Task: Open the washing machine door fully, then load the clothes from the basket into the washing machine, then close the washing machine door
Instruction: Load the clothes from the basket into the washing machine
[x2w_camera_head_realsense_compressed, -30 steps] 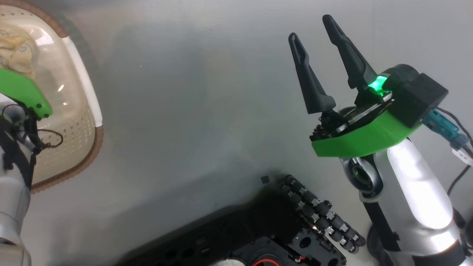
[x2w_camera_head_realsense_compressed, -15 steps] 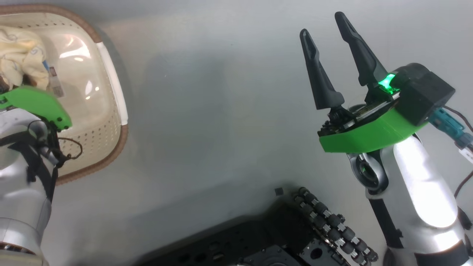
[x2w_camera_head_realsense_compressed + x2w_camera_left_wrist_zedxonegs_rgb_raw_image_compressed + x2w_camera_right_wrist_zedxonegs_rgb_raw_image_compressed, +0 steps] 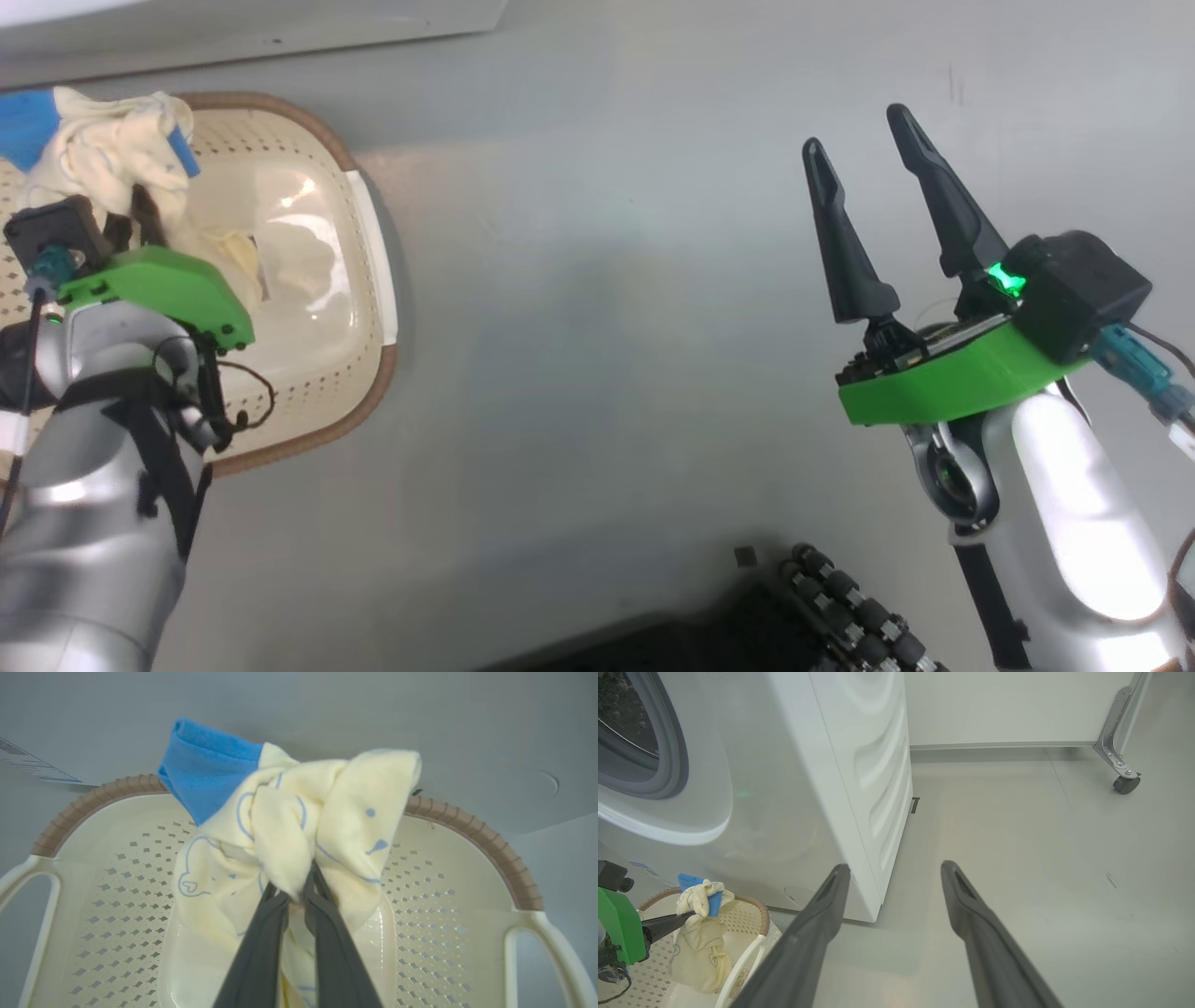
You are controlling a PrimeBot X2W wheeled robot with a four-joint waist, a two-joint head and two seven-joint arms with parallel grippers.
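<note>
The clothes point(image 3: 289, 830) were a soft cream bundle with thin blue drawings on it. A bright blue cloth point(image 3: 205, 765) was bunched in at the top left of the bundle in the left wrist view. The left gripper point(image 3: 295, 895) had its two dark fingers squeezed almost together on the middle of the bundle, so the clothes were pinched tight between them. The bundle was held up over the basket point(image 3: 107, 877), and its loose lower end hung down inside. I could not tell if that end touched the bottom. The basket was cream with little holes in its sides, a brown rim and white handles, and its shiny bottom looked mostly bare. In the head view the basket sat at the upper left of the frame. It stood on the grey floor point(image 3: 1017, 835), just beside the front of the washing machine point(image 3: 794, 788). In the right wrist view the big white washing machine was at the upper left, and its round hole with a grey ring point(image 3: 675, 751) showed in the corner. The right gripper point(image 3: 895, 868) had its fingers spread wide apart and had nothing in them. It was up over bare floor, well apart from the basket. A small wheel point(image 3: 1126, 784) stood on the floor at the upper right.
</note>
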